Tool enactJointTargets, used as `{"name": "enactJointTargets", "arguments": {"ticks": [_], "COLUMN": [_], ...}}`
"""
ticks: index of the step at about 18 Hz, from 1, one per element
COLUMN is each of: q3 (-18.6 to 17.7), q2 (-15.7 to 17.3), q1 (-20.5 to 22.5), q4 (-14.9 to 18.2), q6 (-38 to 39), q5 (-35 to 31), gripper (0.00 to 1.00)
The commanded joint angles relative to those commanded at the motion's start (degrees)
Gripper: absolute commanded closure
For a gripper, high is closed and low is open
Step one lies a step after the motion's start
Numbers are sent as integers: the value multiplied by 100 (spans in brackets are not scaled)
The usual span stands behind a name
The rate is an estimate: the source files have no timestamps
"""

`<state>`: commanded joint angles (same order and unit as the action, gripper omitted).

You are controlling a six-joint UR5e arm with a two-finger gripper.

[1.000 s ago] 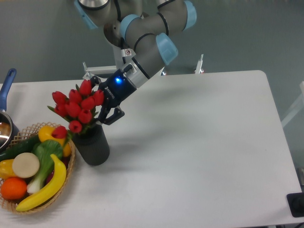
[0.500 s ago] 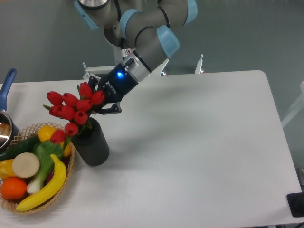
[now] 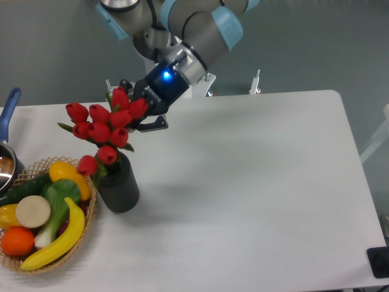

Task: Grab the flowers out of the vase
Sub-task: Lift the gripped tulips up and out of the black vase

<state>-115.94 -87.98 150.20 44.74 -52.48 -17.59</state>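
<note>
Clearly the gripper (image 3: 141, 114) is closed on the flowers (image 3: 103, 129), its dark fingers pressed in at the right side of the bunch beside the topmost buds. About nine red tulip buds show, leaning left, one drooping low towards the wicker basket (image 3: 17, 263) at the table's front-left corner. Their stems still reach into the mouth of the single dark vase (image 3: 119, 190), which stands upright just right of the basket, near the table's (image 3: 255, 182) left edge.

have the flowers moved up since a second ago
Yes. The flowers have risen and shifted slightly right against the vase, which stays put on the table; the gripper has lifted with them. The lowest buds are still near the vase mouth.
</note>
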Motion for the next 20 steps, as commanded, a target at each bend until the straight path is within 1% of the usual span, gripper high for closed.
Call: {"name": "enactJointTargets", "arguments": {"ticks": [6,8,10,12,15,18,19,20], "q3": [501,650,879,1107,1205,1214,1205,1214], "q2": [-17,-18,-26,-53,-62,-70,-70,-62], "q1": [351,535,764,1036,1475,1766,1802,1811], "q4": [0,0,-9,-9,-9,-9,0,0], "q6": [669,678,599,363,-147,-595,-762,-937], "q5": [317,308,221,203,-112,-455,-726,-1207], "gripper": [100,100,100,100,100,100,100,100]}}
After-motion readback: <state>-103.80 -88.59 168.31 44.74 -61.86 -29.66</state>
